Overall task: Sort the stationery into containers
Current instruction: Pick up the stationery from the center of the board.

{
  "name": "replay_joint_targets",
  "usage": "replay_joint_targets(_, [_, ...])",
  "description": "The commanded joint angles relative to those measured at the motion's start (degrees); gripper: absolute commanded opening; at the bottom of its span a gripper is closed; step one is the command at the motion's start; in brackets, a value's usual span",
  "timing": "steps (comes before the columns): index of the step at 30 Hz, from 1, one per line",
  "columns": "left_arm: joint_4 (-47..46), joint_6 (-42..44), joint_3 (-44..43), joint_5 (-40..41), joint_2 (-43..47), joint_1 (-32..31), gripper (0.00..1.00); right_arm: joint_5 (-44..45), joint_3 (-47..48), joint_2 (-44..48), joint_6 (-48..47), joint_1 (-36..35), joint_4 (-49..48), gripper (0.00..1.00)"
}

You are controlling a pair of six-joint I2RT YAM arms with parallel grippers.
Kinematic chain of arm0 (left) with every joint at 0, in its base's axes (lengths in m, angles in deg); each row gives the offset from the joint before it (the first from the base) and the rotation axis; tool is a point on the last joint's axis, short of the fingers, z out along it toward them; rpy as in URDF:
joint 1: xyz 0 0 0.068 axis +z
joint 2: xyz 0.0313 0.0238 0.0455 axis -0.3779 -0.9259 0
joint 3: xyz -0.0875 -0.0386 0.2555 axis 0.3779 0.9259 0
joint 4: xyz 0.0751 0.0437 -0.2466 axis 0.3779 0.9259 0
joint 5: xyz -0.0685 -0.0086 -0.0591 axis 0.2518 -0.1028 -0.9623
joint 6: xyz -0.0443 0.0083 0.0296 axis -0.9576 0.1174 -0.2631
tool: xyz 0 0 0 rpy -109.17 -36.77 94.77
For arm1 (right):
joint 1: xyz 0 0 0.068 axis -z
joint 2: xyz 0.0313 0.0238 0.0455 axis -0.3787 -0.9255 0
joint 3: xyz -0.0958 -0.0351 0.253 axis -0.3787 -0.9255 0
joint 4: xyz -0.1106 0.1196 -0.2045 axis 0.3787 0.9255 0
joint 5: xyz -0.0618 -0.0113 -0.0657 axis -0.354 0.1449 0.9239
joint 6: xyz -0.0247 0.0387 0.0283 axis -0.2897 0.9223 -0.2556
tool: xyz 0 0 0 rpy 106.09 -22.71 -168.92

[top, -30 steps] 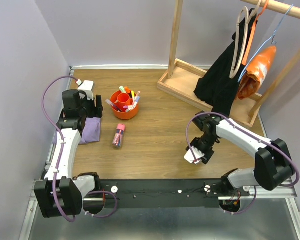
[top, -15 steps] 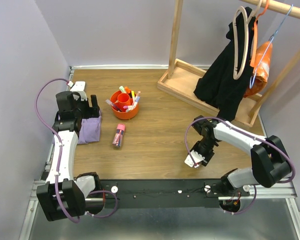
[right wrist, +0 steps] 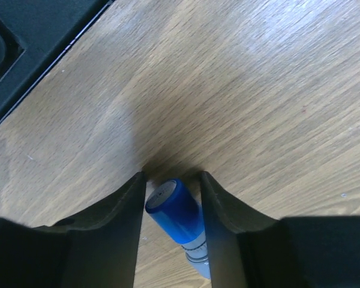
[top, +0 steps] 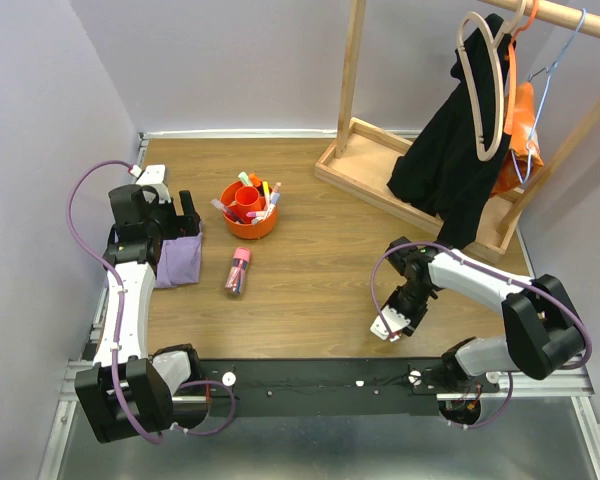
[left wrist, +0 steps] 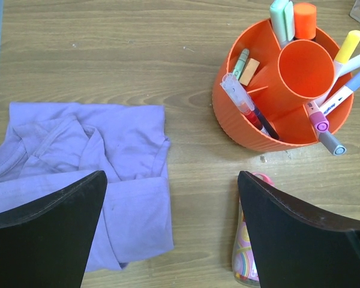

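Observation:
The round orange tub [top: 248, 224] stands at the back left and holds several pens, markers and highlighters; in the left wrist view [left wrist: 240, 129] a tan eraser [left wrist: 249, 71] lies in one compartment. A clear pink-capped tube [top: 238, 270] lies on the table in front of the tub, partly hidden behind the right finger in the left wrist view [left wrist: 245, 252]. My left gripper [top: 180, 215] [left wrist: 171, 175] is open and empty above the table between the cloth and the tube. My right gripper [top: 392, 322] [right wrist: 173, 175] points down at the table, closing on a small blue cylinder [right wrist: 175, 211].
A folded purple cloth [top: 180, 260] [left wrist: 108, 150] lies left of the tube, under my left gripper. A wooden rack base [top: 380, 190] stands at the back right, with a black garment [top: 450, 160], an orange one and hangers hanging above it. Walls close in on the left and back.
My left gripper has shifted a little left and back above the cloth. My right gripper has moved slightly toward the near edge. The hangers on the rack have swung.

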Motion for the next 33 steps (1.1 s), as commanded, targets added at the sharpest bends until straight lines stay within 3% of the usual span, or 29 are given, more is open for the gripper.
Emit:
replay_joint_targets(1, [-1.5, -1.2, 0.1, -1.8, 0.1, 0.6, 0.99, 2.9, -1.5, -0.6, -24.4, -0.3, -3.9, 0.53])
replay_joint_targets(13, [-3.3, -2.3, 0.4, -2.6, -0.8, 0.5, 0.99, 8.9, 8.0, -5.8, -26.6, -0.3, 1.0, 0.58])
replay_joint_targets(26, [-3.9, -2.4, 1.2, -2.6, -1.3, 0.5, 0.99, 4.1, 11.0, -11.4, -25.2, -0.4, -5.5, 0.58])
replay_joint_targets(33, [-4.5, -2.8, 1.2, -3.0, -2.2, 0.5, 0.99, 5.5, 16.4, -15.4, -24.2, -0.5, -3.9, 0.58])
